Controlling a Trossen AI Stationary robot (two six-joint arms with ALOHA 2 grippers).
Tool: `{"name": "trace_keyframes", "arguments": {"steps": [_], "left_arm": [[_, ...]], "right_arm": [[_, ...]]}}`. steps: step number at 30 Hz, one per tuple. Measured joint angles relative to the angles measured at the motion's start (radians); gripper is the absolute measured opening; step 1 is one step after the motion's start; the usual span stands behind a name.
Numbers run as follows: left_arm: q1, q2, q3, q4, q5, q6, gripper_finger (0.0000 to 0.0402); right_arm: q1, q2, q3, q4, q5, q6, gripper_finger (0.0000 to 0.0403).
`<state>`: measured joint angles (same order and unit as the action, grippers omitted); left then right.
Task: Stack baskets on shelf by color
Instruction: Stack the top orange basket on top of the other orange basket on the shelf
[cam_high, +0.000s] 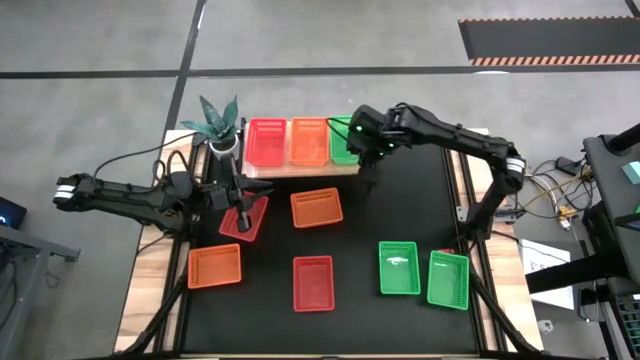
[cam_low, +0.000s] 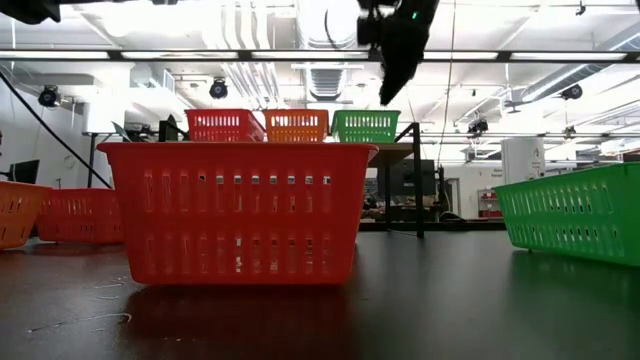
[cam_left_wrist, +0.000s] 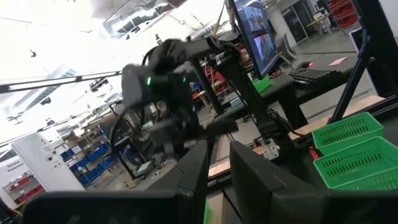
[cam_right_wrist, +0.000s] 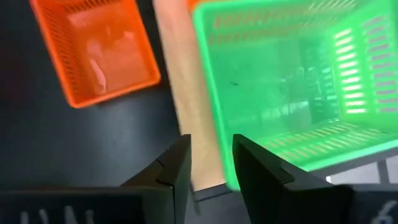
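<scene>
**Green basket on the shelf, right pincer parted above it**

Nearest in the low view: a red basket (cam_low: 237, 212) filling the middle of the table (cam_low: 420, 300), with a green basket (cam_low: 580, 215) cut off at the right edge and an orange basket (cam_low: 18, 213) cut off at the left. Seen from above only: six baskets loose on the black table, among them an orange basket mid-table (cam_high: 316, 207) and a green pair (cam_high: 399, 267) near the front right.

Left pincer (cam_high: 243, 208) high over a tilted red basket (cam_high: 245, 219); grip on it not made out, fingers hard to read from above. Left wrist view turned toward the room and the other arm, no basket between its fingers.

Farther back, on the wooden shelf (cam_high: 300, 170): red (cam_high: 267, 141), orange (cam_high: 308, 141) and a green basket on the shelf (cam_right_wrist: 292, 93) in a row. Right pincer (cam_right_wrist: 210, 163) parted, holding nothing, fingers above that basket's near rim and the shelf edge. Same pincer (cam_low: 398, 70) shown hanging clear above the shelf baskets in the low view.
</scene>
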<state>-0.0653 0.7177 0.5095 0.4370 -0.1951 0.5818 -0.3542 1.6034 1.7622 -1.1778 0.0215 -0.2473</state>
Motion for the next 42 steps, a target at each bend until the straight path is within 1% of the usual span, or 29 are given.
{"name": "trace_keyframes", "arguments": {"steps": [3, 6, 9, 12, 15, 19, 22, 24, 27, 30, 33, 39, 40, 42], "left_arm": [[0.0, 0.0, -0.007, 0.0, 0.0, -0.011, 0.0051], [0.0, 0.002, -0.009, 0.0, 0.001, -0.073, 0.0051], [-0.001, 0.019, -0.01, -0.005, 0.011, -0.18, 0.0051], [-0.002, 0.06, -0.034, -0.02, 0.082, -0.32, 0.0051], [-0.014, 0.131, -0.071, -0.014, 0.159, -0.441, 0.0051], [-0.044, 0.244, -0.104, 0.048, 0.163, -0.572, 0.0051], [-0.056, 0.342, -0.098, 0.052, 0.159, -0.628, 0.0051], [-0.058, 0.409, -0.08, 0.052, 0.131, -0.647, 0.0051], [-0.057, 0.512, -0.047, 0.047, 0.085, -0.655, 0.0051], [-0.048, 0.611, 0.0, 0.023, 0.073, -0.655, 0.0051], [-0.04, 0.686, 0.08, -0.08, 0.051, -0.654, 0.0051], [-0.039, 0.798, 0.27, -0.439, -0.016, -0.639, 0.0057], [-0.039, 0.815, 0.296, -0.479, -0.023, -0.621, 0.0062], [-0.038, 0.84, 0.328, -0.506, -0.025, -0.575, 0.0075]], "right_arm": [[0.052, -0.049, -0.007, 0.004, -0.002, 0.017, 0.0108], [0.128, -0.092, -0.034, 0.042, -0.004, 0.04, 0.0101], [0.22, -0.138, -0.106, 0.139, -0.004, 0.027, 0.0094], [0.314, -0.189, -0.214, 0.276, -0.004, 0.002, 0.0087], [0.39, -0.232, -0.336, 0.432, -0.004, -0.008, 0.0079], [0.451, -0.265, -0.482, 0.586, -0.004, -0.037, 0.0071], [0.464, -0.273, -0.55, 0.626, -0.004, -0.02, 0.0072], [0.464, -0.274, -0.578, 0.634, -0.003, 0.015, 0.0077], [0.463, -0.273, -0.611, 0.637, 0.0, 0.048, 0.0089], [0.463, -0.273, -0.639, 0.647, 0.004, 0.066, 0.0101], [0.463, -0.274, -0.672, 0.682, 0.004, 0.072, 0.0111], [0.463, -0.274, -0.697, 0.698, 0.004, 0.077, 0.0124], [0.463, -0.274, -0.698, 0.698, 0.004, 0.08, 0.0126], [0.463, -0.274, -0.699, 0.698, 0.004, 0.083, 0.0128]]}}
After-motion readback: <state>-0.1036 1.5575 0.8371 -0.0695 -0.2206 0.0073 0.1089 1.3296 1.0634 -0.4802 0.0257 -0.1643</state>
